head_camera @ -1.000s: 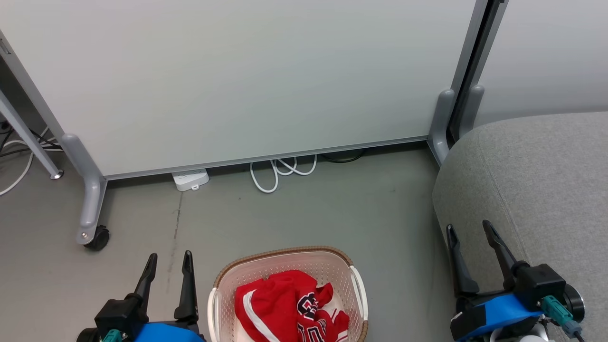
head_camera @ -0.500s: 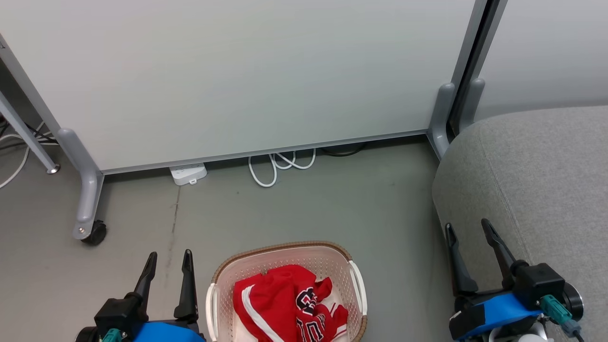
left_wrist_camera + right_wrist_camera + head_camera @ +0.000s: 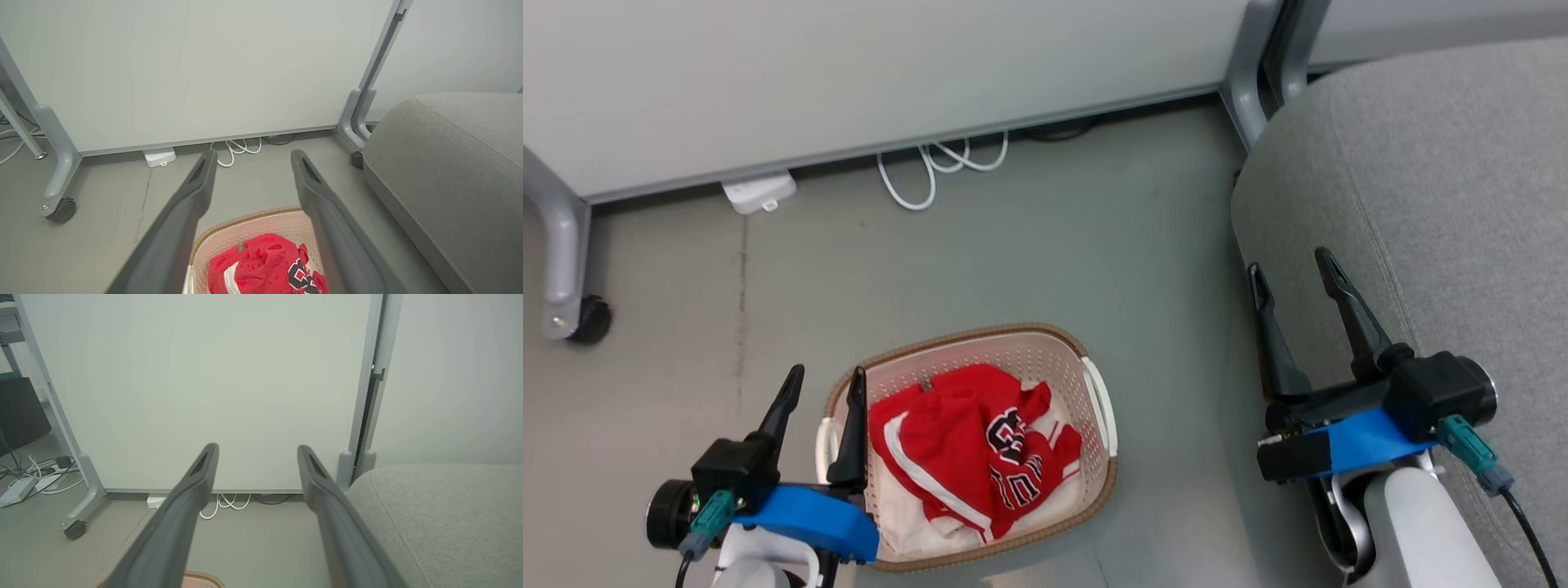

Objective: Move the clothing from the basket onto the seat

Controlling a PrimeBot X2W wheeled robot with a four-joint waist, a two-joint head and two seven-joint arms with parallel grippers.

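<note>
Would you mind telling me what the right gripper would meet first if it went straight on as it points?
Probably the white panel: the right gripper, jaws open, points at it, the seat lying off to its right; depth is unclear.

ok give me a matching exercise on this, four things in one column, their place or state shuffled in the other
1. red sports clothing with white stripes
2. oval cream perforated plastic basket
3. large grey fabric seat
4. left gripper

A. on the grey floor, holding the clothing
B. open, at the basket's left rim
C. bunched inside the basket
D. beside the right gripper

Pairs: 1-C, 2-A, 3-D, 4-B
</note>
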